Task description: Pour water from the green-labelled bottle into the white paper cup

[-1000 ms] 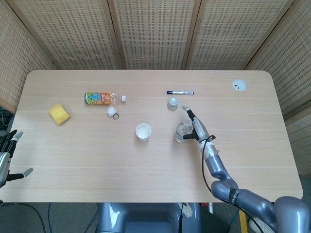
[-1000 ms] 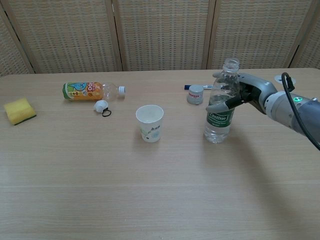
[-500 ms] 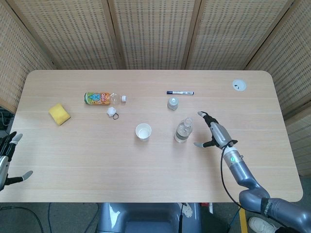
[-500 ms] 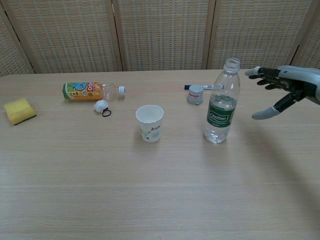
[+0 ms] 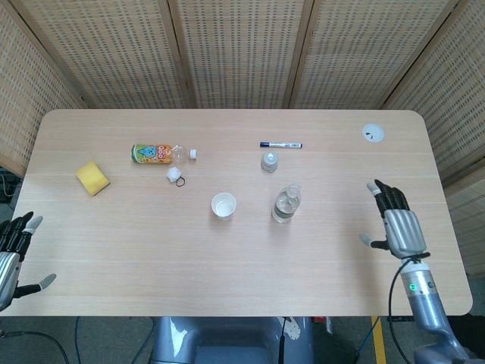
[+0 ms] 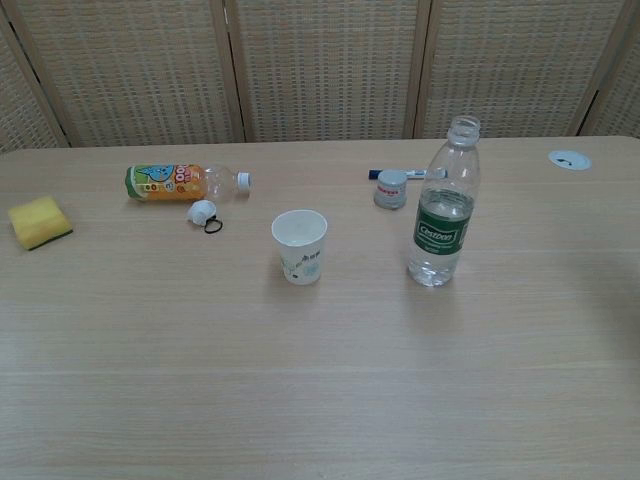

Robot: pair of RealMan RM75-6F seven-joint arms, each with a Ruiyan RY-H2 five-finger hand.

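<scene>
Chest view shows the water bottle (image 6: 444, 205) standing upright with its cap off, near the right of the paper cup (image 6: 300, 246) and apart from it. That spacing is too wide for a pour: the bottle must first be lifted and carried to the cup's open mouth. Its green label carries white lettering that looks like "Cestbon", though it is too small to be sure. The cup has a faint printed pattern, unreadable. Behind the bottle a small lidded jar sits just in front of a marker (image 6: 398, 174).

In the head view the right hand (image 5: 395, 221) hovers well right of the bottle, fingers spread and holding nothing. The left hand (image 5: 14, 254) hangs off the table's (image 6: 320, 380) left edge, far from the bottle, also spread and empty.

An orange drink bottle (image 6: 185, 181) lies on its side far left of the water bottle; its cartoon label shows "ooo".
</scene>
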